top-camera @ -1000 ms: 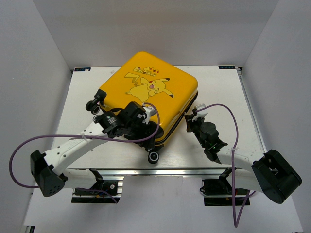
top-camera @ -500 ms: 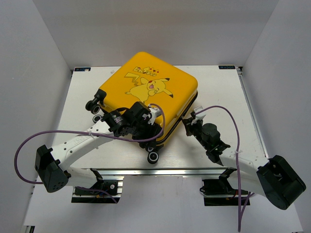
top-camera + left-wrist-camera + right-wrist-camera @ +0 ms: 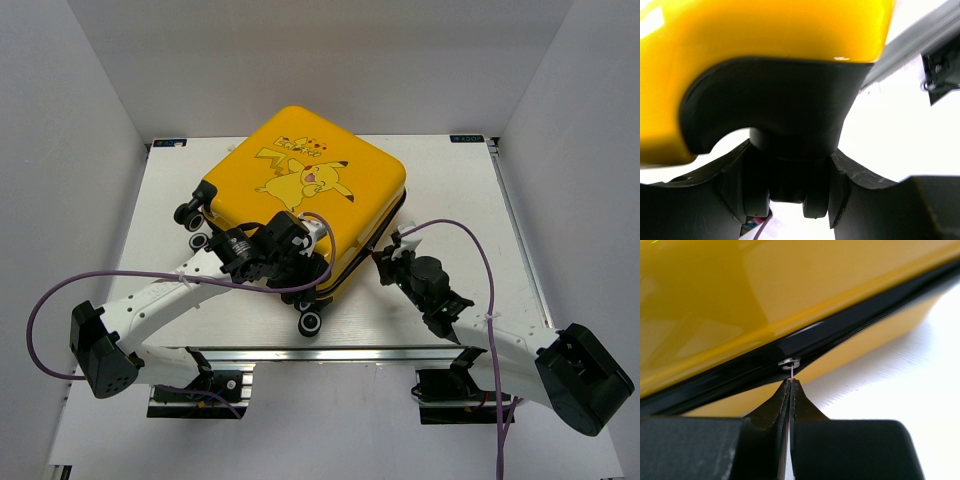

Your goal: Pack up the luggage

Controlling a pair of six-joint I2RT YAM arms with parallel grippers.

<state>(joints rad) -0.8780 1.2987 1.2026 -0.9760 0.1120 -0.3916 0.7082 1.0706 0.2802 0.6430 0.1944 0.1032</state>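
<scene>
Pinching zipper pull [image 3: 789,361], right pincer [image 3: 790,385] (slid along luggage [image 3: 300,175]); left pincer [image 3: 792,186] clamps caster [image 3: 790,145].

Overhead camera faces down; wrist cameras hug luggage [image 3: 300,190].

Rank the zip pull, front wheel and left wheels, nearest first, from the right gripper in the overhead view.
1. Zip pull, pinched in the right gripper.
2. Front wheel, near corner of the suitcase.
3. Left wheels, suitcase's left corner.
</scene>
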